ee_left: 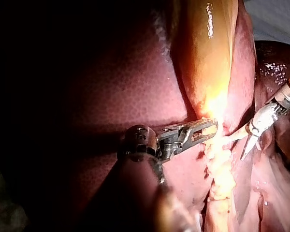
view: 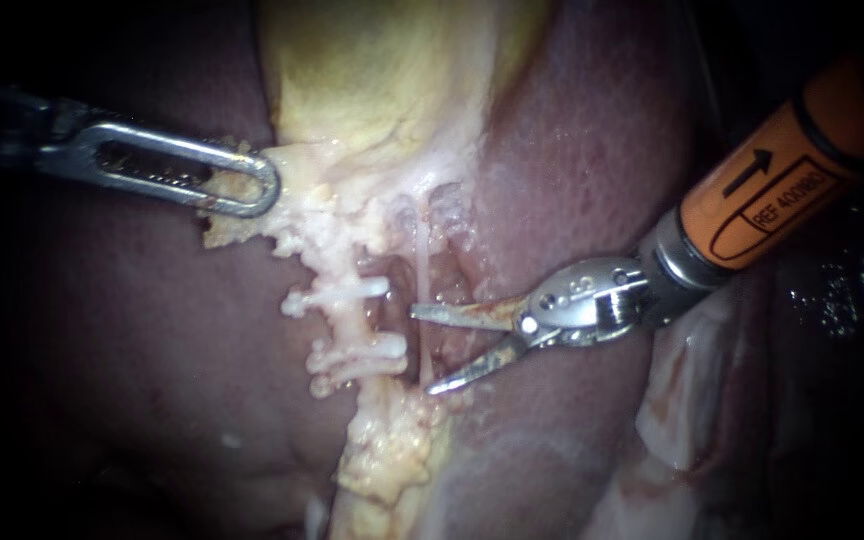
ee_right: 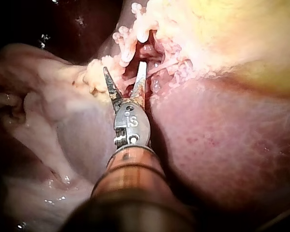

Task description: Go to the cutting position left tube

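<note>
Nearby, two white clips sit beside the right instrument.

My right instrument holds its 2 blades spread in a V. Just ahead of the blades lies pale knobbly tissue. Beyond it is the yellow gallbladder. Beside the blades is the reddish liver.

You've got the yellow gallbladder up at twelve o'clock, dark red liver flanking it at nine and two, and a pale, lumpy strip of fat running from the centre down to six o'clock.
</note>
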